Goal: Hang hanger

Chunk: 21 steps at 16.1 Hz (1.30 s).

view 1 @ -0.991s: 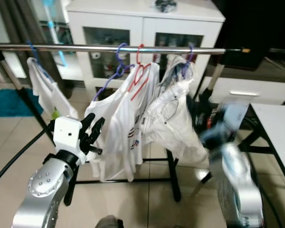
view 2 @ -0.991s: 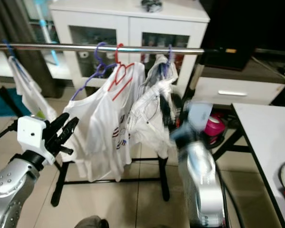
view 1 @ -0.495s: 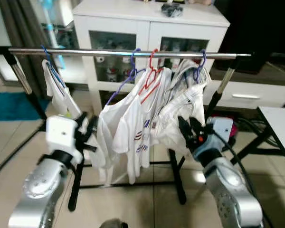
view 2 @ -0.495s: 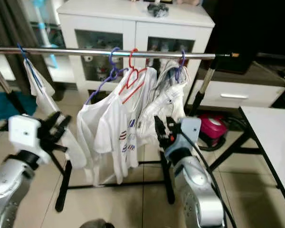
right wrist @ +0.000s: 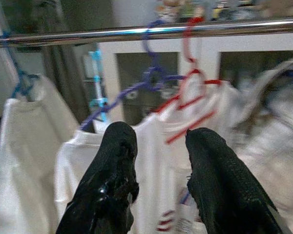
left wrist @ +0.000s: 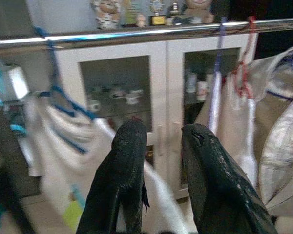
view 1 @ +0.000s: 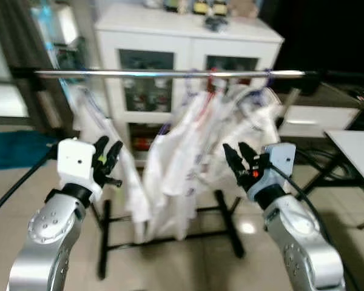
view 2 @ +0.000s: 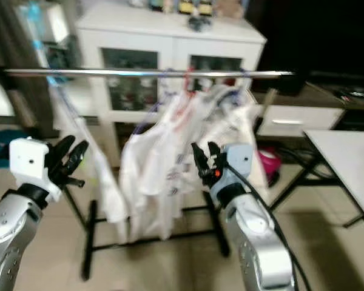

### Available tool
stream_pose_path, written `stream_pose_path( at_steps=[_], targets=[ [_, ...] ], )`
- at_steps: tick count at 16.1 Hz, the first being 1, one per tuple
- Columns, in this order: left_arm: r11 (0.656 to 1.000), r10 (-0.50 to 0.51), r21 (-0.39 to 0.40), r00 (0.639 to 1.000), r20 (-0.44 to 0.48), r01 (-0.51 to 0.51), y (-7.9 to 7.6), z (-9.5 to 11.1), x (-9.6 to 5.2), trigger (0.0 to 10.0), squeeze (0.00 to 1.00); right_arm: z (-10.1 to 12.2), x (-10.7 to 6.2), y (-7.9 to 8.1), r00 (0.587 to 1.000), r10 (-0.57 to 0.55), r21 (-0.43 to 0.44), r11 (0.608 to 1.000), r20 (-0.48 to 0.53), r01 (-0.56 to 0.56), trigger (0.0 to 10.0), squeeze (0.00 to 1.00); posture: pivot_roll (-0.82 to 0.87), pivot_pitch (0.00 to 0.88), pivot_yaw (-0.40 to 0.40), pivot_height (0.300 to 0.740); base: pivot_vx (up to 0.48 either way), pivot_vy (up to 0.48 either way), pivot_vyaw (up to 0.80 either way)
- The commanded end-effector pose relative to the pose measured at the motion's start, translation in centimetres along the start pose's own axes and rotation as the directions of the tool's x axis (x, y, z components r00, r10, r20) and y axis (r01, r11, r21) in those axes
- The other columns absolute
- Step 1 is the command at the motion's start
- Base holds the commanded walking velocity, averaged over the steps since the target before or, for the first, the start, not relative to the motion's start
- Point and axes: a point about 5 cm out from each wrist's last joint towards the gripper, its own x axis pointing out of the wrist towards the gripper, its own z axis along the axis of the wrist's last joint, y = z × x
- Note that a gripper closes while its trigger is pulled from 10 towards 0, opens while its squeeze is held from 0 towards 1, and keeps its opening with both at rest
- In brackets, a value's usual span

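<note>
A metal rail (view 1: 170,74) on a black rack carries several white garments. One garment (view 1: 100,127) hangs on a blue hanger (left wrist: 63,102) towards the left end. White shirts (view 1: 182,151) hang mid-rail on a purple hanger (right wrist: 136,85) and a red hanger (right wrist: 195,83), with another white garment (view 1: 255,121) to their right. My left gripper (view 1: 106,159) is raised in front of the left garment, open and holding nothing. My right gripper (view 1: 239,157) is raised in front of the right-hand garments, open and holding nothing. Both eye views are blurred.
A white cabinet (view 1: 170,36) with glass doors stands behind the rack. The rack's black base bar (view 1: 170,239) lies on the tiled floor. A white table (view 1: 358,145) stands at the right, and a teal rug (view 1: 12,148) lies at the left.
The camera has moved, so the rack sits differently in the picture and looks blurred. My right arm moved sideways in front of the garments; the left gripper stayed raised.
</note>
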Motion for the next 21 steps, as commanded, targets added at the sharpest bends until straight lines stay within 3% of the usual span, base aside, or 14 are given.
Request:
stream_pose_path(
  at_steps=[1,3,4,7,10,11,12,13,16,21],
  targets=[
    [0.999,-0.015,0.028,1.000,-0.011,0.015,-0.4,0.0,0.4,10.0,0.00,-0.6,-0.1,-0.4,0.999,-0.020,-0.006,1.000,-0.039,0.020,10.0,0.00,0.05,0.000,0.003,0.740,0.000,0.000,0.80],
    [1.000,-0.030,0.009,0.999,-0.030,0.030,-0.6,-0.3,0.6,10.0,0.00,-0.7,-0.1,-0.4,0.999,-0.019,-0.004,1.000,-0.036,0.019,10.0,0.00,0.04,0.000,0.012,0.740,0.000,-0.277,0.80],
    [0.998,-0.016,0.064,0.999,-0.028,0.018,-0.6,-0.3,0.8,10.0,0.00,-0.6,0.0,-0.3,0.999,-0.019,0.011,1.000,-0.034,0.019,10.0,0.00,0.04,0.000,0.014,0.740,0.000,-0.480,0.80],
    [0.996,-0.026,0.085,0.999,-0.034,0.029,-0.5,-0.3,1.0,10.0,0.00,-0.7,0.5,-0.2,0.999,-0.022,0.064,0.998,-0.038,0.025,10.0,0.00,0.05,0.000,0.015,0.740,0.000,-0.480,0.80],
    [0.999,-0.026,0.041,0.997,-0.070,0.029,-0.6,-0.7,1.1,10.0,0.00,-0.8,0.8,-0.3,0.998,-0.056,0.074,0.996,-0.041,0.059,10.0,0.00,0.05,0.000,0.014,0.740,0.000,0.000,0.27],
    [0.999,-0.043,0.019,0.995,-0.088,0.045,-0.7,-0.9,1.1,10.0,0.05,-0.7,0.9,-0.2,0.998,-0.054,0.067,0.996,-0.039,0.056,10.0,0.00,0.05,0.000,0.012,0.740,0.000,0.000,0.00],
    [0.998,-0.057,-0.002,0.994,-0.092,0.057,-0.9,-1.0,1.0,10.0,1.00,-0.6,1.0,-0.2,0.998,-0.051,0.065,0.997,-0.036,0.053,10.0,0.00,0.05,0.000,0.011,0.740,0.000,0.000,0.00],
    [0.998,-0.068,-0.018,0.994,-0.086,0.066,-1.2,-1.0,0.9,10.0,1.00,-0.5,1.1,-0.4,0.998,-0.057,0.050,0.997,-0.039,0.059,10.0,1.00,0.05,0.000,0.011,0.740,0.000,0.000,0.00],
    [0.999,-0.050,-0.010,0.998,-0.035,0.050,-1.1,-0.6,1.0,10.0,1.00,-0.4,1.5,0.1,0.999,-0.034,0.027,0.999,-0.035,0.034,10.0,1.00,0.05,0.000,0.000,0.740,0.000,0.000,0.00],
    [0.998,-0.068,-0.019,0.997,-0.029,0.067,-0.9,-0.4,1.3,10.0,1.00,-0.3,1.5,0.2,0.998,-0.048,0.017,0.999,-0.027,0.049,10.0,1.00,0.04,0.000,0.016,0.740,0.000,0.000,0.00]
  ],
)
